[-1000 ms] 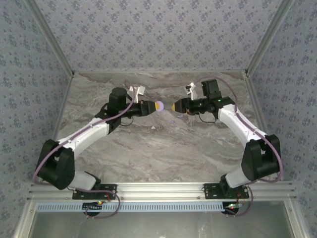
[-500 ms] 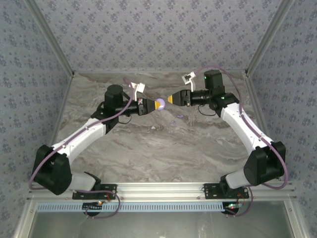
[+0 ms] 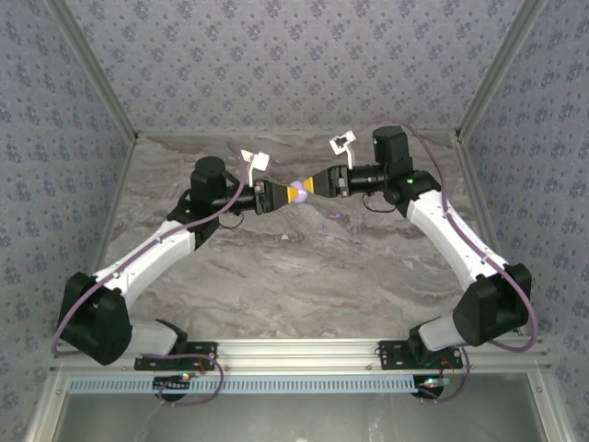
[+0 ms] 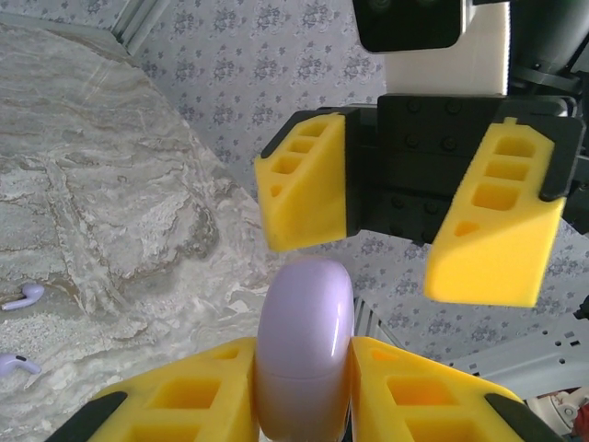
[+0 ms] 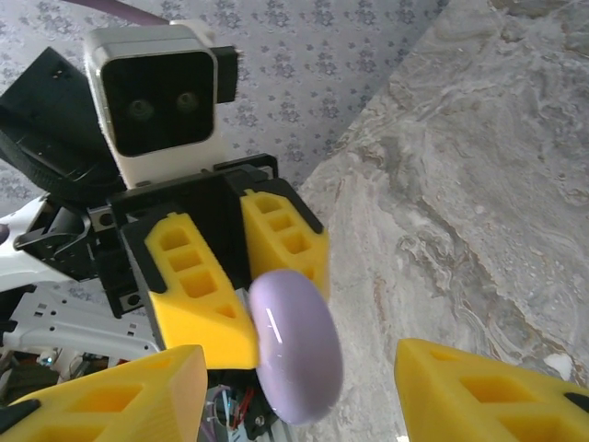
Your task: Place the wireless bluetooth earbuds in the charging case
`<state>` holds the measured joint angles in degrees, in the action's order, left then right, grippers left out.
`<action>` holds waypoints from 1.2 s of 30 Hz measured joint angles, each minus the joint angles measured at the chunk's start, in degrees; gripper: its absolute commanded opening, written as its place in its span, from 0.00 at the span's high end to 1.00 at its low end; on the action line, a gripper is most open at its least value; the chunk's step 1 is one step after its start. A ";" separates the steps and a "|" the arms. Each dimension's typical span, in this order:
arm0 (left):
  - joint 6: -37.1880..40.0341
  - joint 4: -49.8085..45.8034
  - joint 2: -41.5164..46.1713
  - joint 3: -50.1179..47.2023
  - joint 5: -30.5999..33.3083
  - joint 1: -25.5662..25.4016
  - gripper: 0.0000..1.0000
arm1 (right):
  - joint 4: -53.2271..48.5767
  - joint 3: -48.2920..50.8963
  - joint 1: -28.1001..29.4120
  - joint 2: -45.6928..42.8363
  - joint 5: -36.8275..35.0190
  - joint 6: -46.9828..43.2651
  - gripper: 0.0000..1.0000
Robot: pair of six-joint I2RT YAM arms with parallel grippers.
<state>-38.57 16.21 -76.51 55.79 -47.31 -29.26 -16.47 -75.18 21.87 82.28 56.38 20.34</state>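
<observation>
Mid-air over tabletop (image 3: 276, 276), centre of top view: pinches lilac charging case (image 3: 296, 191) w/ left pincer (image 3: 286, 193), reaching in from left of frame. Meets right pincer (image 3: 307, 188) nose to nose there, coming in from right of frame, yellow tips just beside case; contact not readable from that angle.

Left wrist view: holds case (image 4: 306, 341) at bottom centre, on edge, looks closed, smooth & glossy. Clamps both flat faces w/ left pincer (image 4: 304, 405), yellow fingers (image 4: 198, 401) pressed tight against it. Faces right pincer (image 4: 394, 262) in upper centre/right, spread wide, pinching nothing; one finger just above case's top edge, other off to right, well clear.

Right wrist view: looks past spread right pincer (image 5: 299, 373), fingers at bottom left & bottom right corners, w/ case (image 5: 294, 354) at lower centre in gap btwn them. Clears bottom-right finger plainly; bottom-left finger close, touching or not, can't tell. Shows left pincer (image 5: 276, 308) behind, centre left, squeezing case from both sides.

Leaves earbuds (image 4: 22, 296) outside case: two small lilac ones lying on tabletop (image 4: 110, 203) at lower left edge of left wrist view, near each other but apart. In top view, earbuds (image 3: 332, 216) as tiny purple specks on marble just right of & below pincer tips.
</observation>
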 measured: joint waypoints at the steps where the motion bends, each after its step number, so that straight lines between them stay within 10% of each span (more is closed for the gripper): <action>1: 0.00 0.09 0.02 0.00 -0.04 0.00 0.72 | 0.02 -0.24 0.28 0.09 0.07 -0.07 0.45; 36: 1.79 -1.25 1.11 0.52 -1.40 -0.09 0.60 | -4.76 -3.23 2.38 2.27 1.38 -2.71 0.76</action>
<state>-36.77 14.96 -75.40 56.31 -48.71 -29.34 -21.23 -78.41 24.25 84.55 57.76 17.63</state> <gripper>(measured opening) 0.376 0.246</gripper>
